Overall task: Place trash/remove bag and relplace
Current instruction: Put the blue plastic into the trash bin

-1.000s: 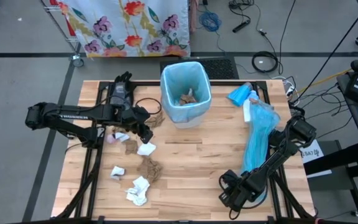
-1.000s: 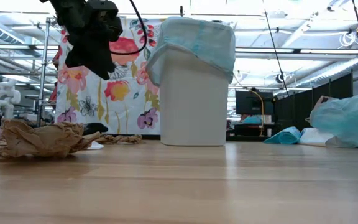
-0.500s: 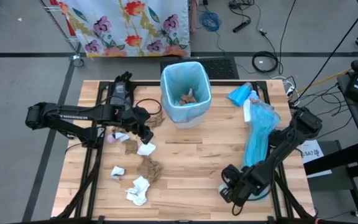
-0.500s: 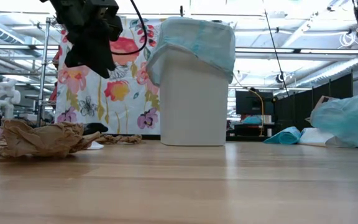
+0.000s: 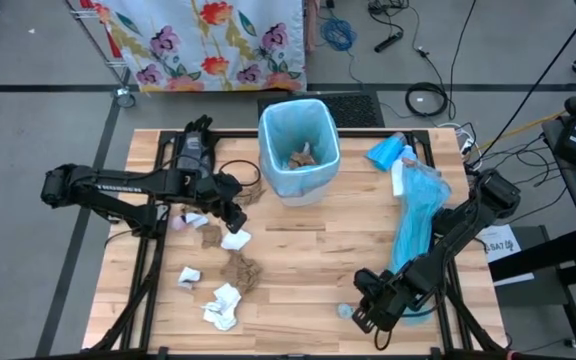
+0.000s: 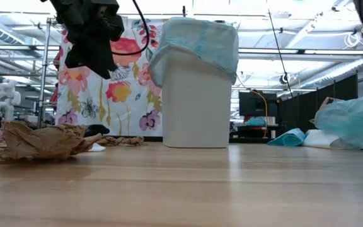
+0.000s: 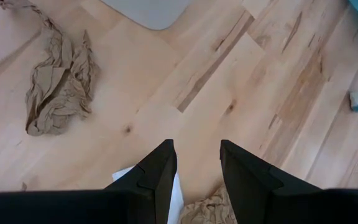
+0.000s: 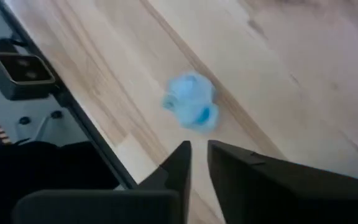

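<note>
My left gripper (image 5: 232, 213) hangs above the worktop (image 5: 308, 250), just left of the bin (image 5: 299, 148), over the upper end of the trash scatter. Fingers (image 7: 157, 177) are a narrow gap apart w/ nothing between them; in the left wrist view, bare wood shows through the gap, a white tissue (image 7: 176, 196) edge and a brown wad (image 7: 207, 211) sit right under the tips, and another crumpled brown paper (image 7: 58, 84) lies farther off.

My right gripper (image 5: 363, 312) is low at the near edge of the worktop, right-centre, beside the near end of the long light-blue plastic strip (image 5: 414, 225). Its fingers (image 8: 241, 174) are nearly together, only a slim slot, empty. Just ahead of them lies a small pale-blue scrap (image 8: 190, 102) on the wood, close to the worktop edge; same scrap shows in the high view (image 5: 343, 310) just left of the gripper, not touching.

Bin stands at the far centre w/ a light-blue bag (image 5: 276, 135) lining it, and some brown paper (image 5: 301, 156) is already inside.

Rest of the trash is on the worktop's left half: white tissue (image 5: 235, 239) and a small brown wad (image 5: 211, 237) below my left gripper, bigger brown wad (image 5: 240, 270) nearer the front, white wads (image 5: 189, 275) (image 5: 222, 305) near the front-left. Low view shows a brown wad (image 6: 43, 140) flat on the wood, left of the bin.
</note>
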You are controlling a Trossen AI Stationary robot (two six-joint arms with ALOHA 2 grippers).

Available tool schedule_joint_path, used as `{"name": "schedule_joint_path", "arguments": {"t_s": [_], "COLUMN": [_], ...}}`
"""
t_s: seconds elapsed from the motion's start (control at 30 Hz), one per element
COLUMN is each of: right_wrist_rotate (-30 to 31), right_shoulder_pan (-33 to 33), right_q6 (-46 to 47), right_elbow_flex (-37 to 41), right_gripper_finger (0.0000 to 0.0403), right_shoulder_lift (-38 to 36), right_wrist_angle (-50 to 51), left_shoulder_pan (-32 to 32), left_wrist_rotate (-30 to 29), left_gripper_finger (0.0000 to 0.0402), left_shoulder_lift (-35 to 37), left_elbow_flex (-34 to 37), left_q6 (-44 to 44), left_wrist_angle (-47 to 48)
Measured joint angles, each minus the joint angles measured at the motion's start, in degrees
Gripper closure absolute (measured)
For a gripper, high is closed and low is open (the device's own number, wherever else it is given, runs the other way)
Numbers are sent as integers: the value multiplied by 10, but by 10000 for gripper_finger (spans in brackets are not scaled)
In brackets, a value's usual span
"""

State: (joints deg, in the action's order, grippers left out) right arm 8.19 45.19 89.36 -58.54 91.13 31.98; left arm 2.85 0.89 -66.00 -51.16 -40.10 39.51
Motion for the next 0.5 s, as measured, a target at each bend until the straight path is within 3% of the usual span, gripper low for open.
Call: {"name": "schedule_joint_path", "arguments": {"t_s": [0.27, 0.5], "right_wrist_rotate": [23, 23], "right_shoulder_pan": [-9, -17], "right_q6": [-56, -122], "right_elbow_flex": [0, 0], "right_gripper_finger": [262, 224], "right_shoulder_lift": [24, 61], "right_wrist_angle": [-37, -91], "left_shoulder_pan": [0, 0], "left_wrist_rotate": [0, 1], "left_gripper_finger": [272, 272], "left_shoulder_lift": [0, 0], "left_elbow_flex": [0, 0], "left_q6": [4, 4], "left_wrist_angle": [0, 1]}}
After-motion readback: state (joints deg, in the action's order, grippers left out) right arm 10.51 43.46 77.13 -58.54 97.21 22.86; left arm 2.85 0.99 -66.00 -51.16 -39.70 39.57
